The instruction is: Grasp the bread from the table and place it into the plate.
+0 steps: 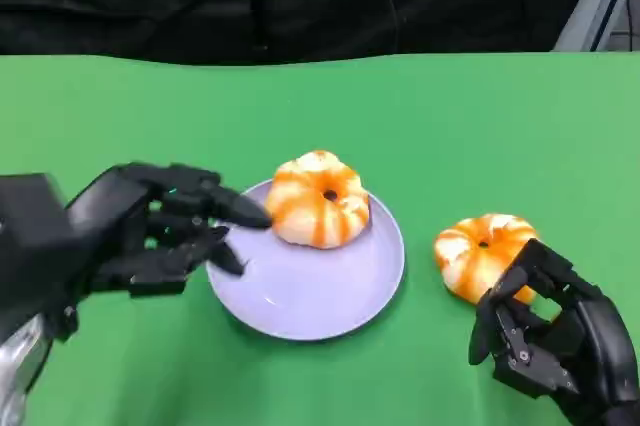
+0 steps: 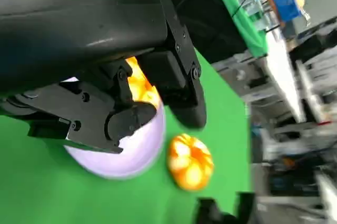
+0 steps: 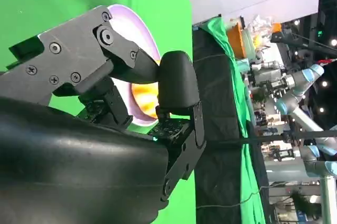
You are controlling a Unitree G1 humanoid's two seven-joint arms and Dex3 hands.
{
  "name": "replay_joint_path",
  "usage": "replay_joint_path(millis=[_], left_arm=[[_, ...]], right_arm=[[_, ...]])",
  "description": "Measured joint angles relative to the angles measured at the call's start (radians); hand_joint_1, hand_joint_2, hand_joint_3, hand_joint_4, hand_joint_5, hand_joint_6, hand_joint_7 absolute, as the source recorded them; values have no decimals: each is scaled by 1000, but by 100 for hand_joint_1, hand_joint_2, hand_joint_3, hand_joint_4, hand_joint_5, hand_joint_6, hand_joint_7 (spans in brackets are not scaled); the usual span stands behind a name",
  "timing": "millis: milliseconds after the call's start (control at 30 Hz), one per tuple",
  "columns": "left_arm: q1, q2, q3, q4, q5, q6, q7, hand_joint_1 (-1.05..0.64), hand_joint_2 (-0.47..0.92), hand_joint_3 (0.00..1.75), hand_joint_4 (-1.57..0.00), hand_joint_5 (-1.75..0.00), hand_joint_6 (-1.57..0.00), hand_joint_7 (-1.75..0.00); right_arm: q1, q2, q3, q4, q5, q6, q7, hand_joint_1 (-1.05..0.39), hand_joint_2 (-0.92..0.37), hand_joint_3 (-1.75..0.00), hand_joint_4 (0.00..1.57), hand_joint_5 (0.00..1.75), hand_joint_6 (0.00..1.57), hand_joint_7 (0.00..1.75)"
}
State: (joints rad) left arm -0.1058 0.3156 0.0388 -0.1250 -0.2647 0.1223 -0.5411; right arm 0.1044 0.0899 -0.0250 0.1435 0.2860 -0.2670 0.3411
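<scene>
Standing over the green cloth-covered counter (image 1: 480, 116), I note two round orange-and-white striped bread rolls. One striped roll on the plate (image 1: 320, 198) already sits toward the far rim of the round pale lilac plate (image 1: 300, 296). The second, the striped roll on the counter (image 1: 480, 251), lies on the bare cloth just beside the plate, on the robot's right and clear of its rim.

The black right hand (image 1: 550, 336) is plainly the nearer one. Its fingers are nearly closed and hold nothing, with the fingertips at the near edge of that roll; whether they actually touch it I cannot tell. The roll lies directly ahead of this hand, away from the robot. Being round, it offers no long axis to align with.

The black left hand (image 1: 160, 228) hovers at the plate's left edge, fingers apart and empty, tips pointing toward the plated roll without touching it.

My judgement: the coming move belongs to the right hand, which needs to reach forward over the roll, close around it, then carry it leftward to the plate's vacant near side.
</scene>
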Motion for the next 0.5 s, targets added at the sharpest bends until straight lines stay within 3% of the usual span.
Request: replay_joint_path(millis=[100,133,200,500], left_arm=[[55,-2,30,-21,-73,21,-23,15,60,137,-87,-175,-77,-174],[67,-1,36,-21,-86,26,-26,13,66,125,-89,-175,-78,-174],[98,-1,50,-21,-114,29,-45,11,70,117,-90,-175,-78,-175],[224,-22,94,66,-170,-53,-126,13,75,111,-93,-175,-79,-175]], right_arm=[[0,-1,0,0,1,0,1,-14,-60,-107,85,175,61,175],[0,-2,-1,0,1,0,2,-14,-60,-107,85,175,61,175],[-1,-2,0,0,1,0,2,-14,-60,-107,85,175,61,175],[-3,-6,-6,-1,8,12,5,-16,-59,-106,85,175,61,175]])
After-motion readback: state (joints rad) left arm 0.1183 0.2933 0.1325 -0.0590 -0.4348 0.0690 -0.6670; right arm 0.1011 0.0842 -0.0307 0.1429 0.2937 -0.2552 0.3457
